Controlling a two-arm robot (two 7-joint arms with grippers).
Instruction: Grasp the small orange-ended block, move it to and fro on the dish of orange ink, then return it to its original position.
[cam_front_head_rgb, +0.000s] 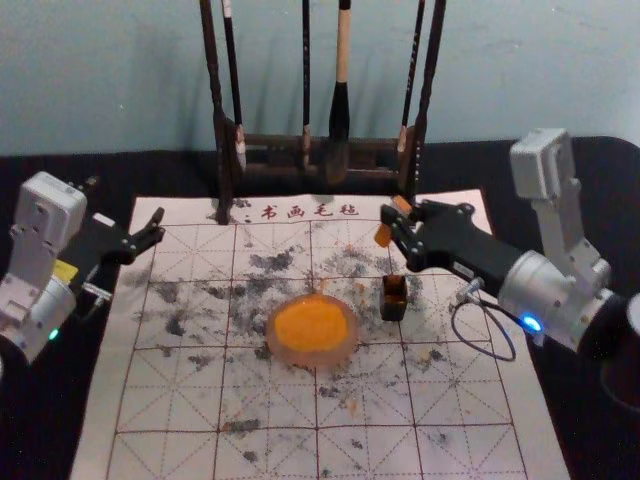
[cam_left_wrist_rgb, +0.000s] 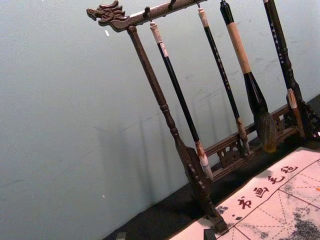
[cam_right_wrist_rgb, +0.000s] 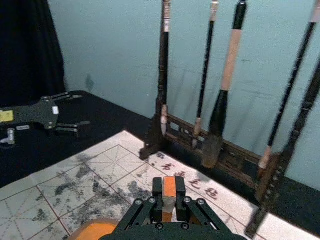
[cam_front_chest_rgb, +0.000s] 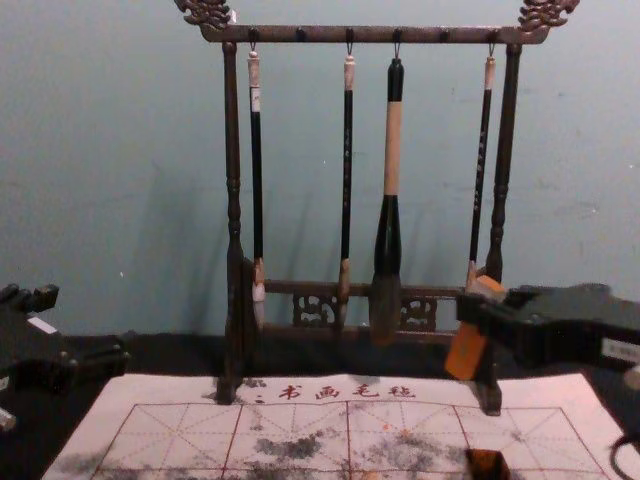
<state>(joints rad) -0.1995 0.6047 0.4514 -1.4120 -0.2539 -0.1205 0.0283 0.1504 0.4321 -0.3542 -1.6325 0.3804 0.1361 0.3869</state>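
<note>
My right gripper (cam_front_head_rgb: 396, 222) is above the mat's back right part, shut on the orange-ended block (cam_front_head_rgb: 383, 236). In the right wrist view the gripper (cam_right_wrist_rgb: 169, 194) has the block (cam_right_wrist_rgb: 169, 186) between its fingertips. The block (cam_front_chest_rgb: 465, 351) hangs tilted in the chest view, its orange lower end clear of the mat. The dish of orange ink (cam_front_head_rgb: 312, 328) lies mid-mat, nearer the robot and left of the block. A small dark open box (cam_front_head_rgb: 394, 299) with orange stains stands right of the dish. My left gripper (cam_front_head_rgb: 154, 232) is idle at the left, open.
A dark wooden rack (cam_front_chest_rgb: 233, 200) with several hanging brushes stands at the mat's back edge, close behind the right gripper. The ink-stained mat (cam_front_head_rgb: 180, 400) covers the middle of the black table (cam_front_head_rgb: 60, 420). Behind is a wall.
</note>
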